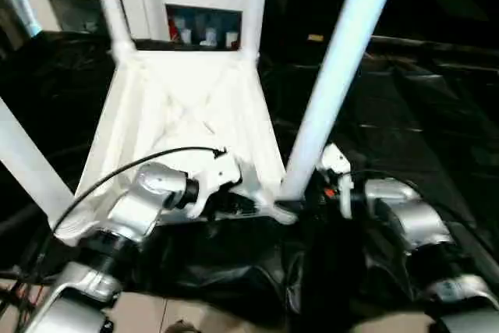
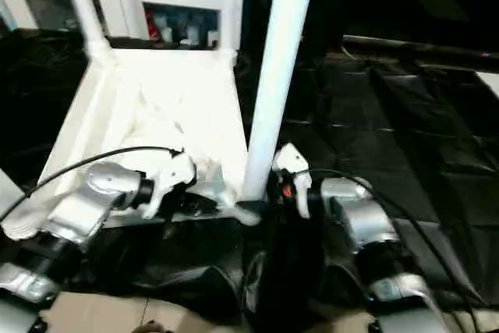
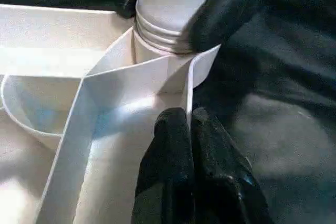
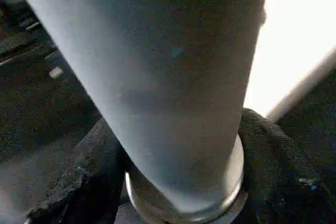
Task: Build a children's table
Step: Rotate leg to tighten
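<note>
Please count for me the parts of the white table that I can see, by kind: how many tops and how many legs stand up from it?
Table top, upside down: 1
Legs standing up from its corners: 4 (near right, near left, far left, far right)
Total: 5 parts

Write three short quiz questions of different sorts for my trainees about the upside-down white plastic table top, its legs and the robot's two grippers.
1. True or false: the white plastic table top lies with its ribbed underside up.
2. How many round white legs stand up from it? A) two B) four C) none
3. What does the left gripper pinch?

Key
1. True.
2. B: two far, two near.
3. A thin upright white rib of the top's underside, beside the near right corner socket, while the right gripper has a black finger on either side of that leg's base.
</note>
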Motion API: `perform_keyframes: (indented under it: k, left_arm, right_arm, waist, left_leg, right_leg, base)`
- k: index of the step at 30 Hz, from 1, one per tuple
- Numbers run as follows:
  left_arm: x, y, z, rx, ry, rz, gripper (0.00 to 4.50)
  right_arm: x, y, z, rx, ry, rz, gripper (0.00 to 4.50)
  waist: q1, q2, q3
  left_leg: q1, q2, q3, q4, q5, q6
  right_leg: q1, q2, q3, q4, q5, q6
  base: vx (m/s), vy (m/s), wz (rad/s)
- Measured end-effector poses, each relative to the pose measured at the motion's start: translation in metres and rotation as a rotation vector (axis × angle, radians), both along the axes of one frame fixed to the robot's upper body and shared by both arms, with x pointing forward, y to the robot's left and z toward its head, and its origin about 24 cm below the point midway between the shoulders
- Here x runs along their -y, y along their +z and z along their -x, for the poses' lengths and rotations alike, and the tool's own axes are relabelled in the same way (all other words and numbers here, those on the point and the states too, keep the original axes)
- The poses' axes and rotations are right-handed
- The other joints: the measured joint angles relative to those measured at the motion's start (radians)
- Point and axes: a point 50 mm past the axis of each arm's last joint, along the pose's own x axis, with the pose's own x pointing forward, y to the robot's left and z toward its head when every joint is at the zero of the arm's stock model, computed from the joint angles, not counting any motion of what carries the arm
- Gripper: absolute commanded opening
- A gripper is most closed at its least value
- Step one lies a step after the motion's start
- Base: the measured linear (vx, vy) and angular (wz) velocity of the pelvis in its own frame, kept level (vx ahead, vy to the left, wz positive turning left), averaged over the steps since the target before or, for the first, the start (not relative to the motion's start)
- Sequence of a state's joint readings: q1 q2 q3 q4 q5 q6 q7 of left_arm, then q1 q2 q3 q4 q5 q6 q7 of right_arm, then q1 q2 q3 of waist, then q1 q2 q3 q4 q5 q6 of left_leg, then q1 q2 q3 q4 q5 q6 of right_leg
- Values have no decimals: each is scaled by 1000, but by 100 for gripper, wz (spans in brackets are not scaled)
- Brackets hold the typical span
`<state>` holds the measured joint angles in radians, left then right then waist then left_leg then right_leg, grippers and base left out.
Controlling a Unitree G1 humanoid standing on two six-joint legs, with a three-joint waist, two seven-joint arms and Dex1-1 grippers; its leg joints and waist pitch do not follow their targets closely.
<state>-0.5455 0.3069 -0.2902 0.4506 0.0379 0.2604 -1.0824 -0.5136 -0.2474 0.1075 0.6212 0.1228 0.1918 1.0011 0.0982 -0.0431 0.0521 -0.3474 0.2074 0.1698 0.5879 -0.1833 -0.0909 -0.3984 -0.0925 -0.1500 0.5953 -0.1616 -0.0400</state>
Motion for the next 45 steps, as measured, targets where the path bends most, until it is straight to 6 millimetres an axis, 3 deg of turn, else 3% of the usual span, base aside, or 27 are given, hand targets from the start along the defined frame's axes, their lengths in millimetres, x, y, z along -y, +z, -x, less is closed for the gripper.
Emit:
perform_keyframes:
  k: [4, 11, 12, 14, 20, 25, 32, 39, 44, 45]
  left_arm:
    - [8, -1, -9, 37, 95, -10, 0]
    - [23, 0, -22, 76, 245, -10, 0]
    - [23, 0, -22, 78, 248, -9, 0]
    - [23, 0, -22, 76, 246, -7, 0]
    - [18, 1, -18, 59, 194, -1, 0]
    - [11, 2, -12, 52, 126, 1, 0]
    - [4, 3, -1, 21, -31, 3, 0]
    - [1, 4, 8, -13, -139, 6, 0]
    - [-5, 4, 12, -33, -170, 4, 0]
    - [-5, 4, 12, -34, -172, 3, 0]
  right_arm:
    - [-9, -3, -11, 5, -196, -17, 269]
    - [-29, -3, -27, 20, -475, -32, 269]
    - [-30, -3, -27, 28, -486, -36, 303]
    - [-30, -3, -26, 36, -486, -39, 324]
    - [-25, -4, -17, 53, -389, -49, 386]
    - [-17, -3, -10, 81, -238, -18, 386]
    - [3, 1, 6, 82, 20, 10, 386]
    - [9, 4, 15, 48, 190, -1, 386]
    - [8, 3, 17, 33, 231, -8, 349]
    - [8, 3, 17, 31, 236, -10, 320]
  waist:
    - [-11, -1, 0]
    - [-11, 1, -2]
    - [-10, 1, -2]
    - [-9, 2, -3]
    - [-8, 3, -3]
    - [-8, 3, -2]
    - [8, 3, -2]
    - [17, 3, -1]
    - [18, 3, -1]
    - [18, 3, -1]
  left_leg:
    - [0, 0, 0, 0, 0, 0]
    - [-1, 0, 0, -2, 0, 0]
    - [-2, -1, 0, -4, -1, 0]
    - [-1, -1, 1, -7, 0, 0]
    - [-2, 0, 1, -7, 0, 0]
    - [-1, 0, 1, -7, 0, 0]
    - [-2, 0, 1, -7, 0, 0]
    - [-2, 0, 1, -5, 0, 0]
    - [-2, 0, 1, -4, -1, 0]
    - [-2, 0, 1, -4, -1, 0]
  right_leg:
    - [0, 0, 0, 0, 0, 0]
    - [-1, 0, 0, -2, 0, 1]
    - [-2, 0, 0, -2, -1, 2]
    - [-2, 0, 0, -2, -2, 2]
    - [-3, 0, 0, -2, -2, 2]
    - [-3, 0, 0, -1, -2, 1]
    - [-3, 0, 0, -2, -2, 1]
    - [-3, 0, 0, -2, -2, 1]
    - [-4, 0, 0, -1, -2, 1]
    - [-4, 0, 0, -1, -2, 1]
  base:
    - [0, 0, 0]
    - [0, 0, 0]
    - [0, 0, 0]
    - [0, 0, 0]
    - [0, 0, 0]
    - [0, 0, 0]
    - [0, 0, 0]
    - [0, 0, 0]
    - [0, 0, 0]
    - [0, 0, 0]
